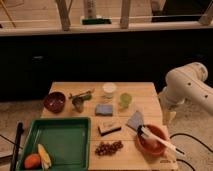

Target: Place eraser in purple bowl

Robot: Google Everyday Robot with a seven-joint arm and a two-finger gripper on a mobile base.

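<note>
The eraser [109, 128], a small block with a pale tan top over a black base, lies flat on the wooden table [145, 92] near its front middle. The purple bowl [54, 101], dark maroon and glossy, stands at the table's left side, behind the green tray. My gripper [170, 117] hangs at the end of the white arm [187, 82], beyond the table's right edge. It is well to the right of the eraser and far from the purple bowl, and it holds nothing I can see.
A blue-grey sponge pad [104, 109] lies just behind the eraser and a grey cloth [135, 120] to its right. An orange bowl [151, 141] with a white-handled brush stands front right. Grapes [108, 148], a green tray [60, 140], a metal cup [78, 104], a white cup [109, 89] and a green cup [125, 100] are also there.
</note>
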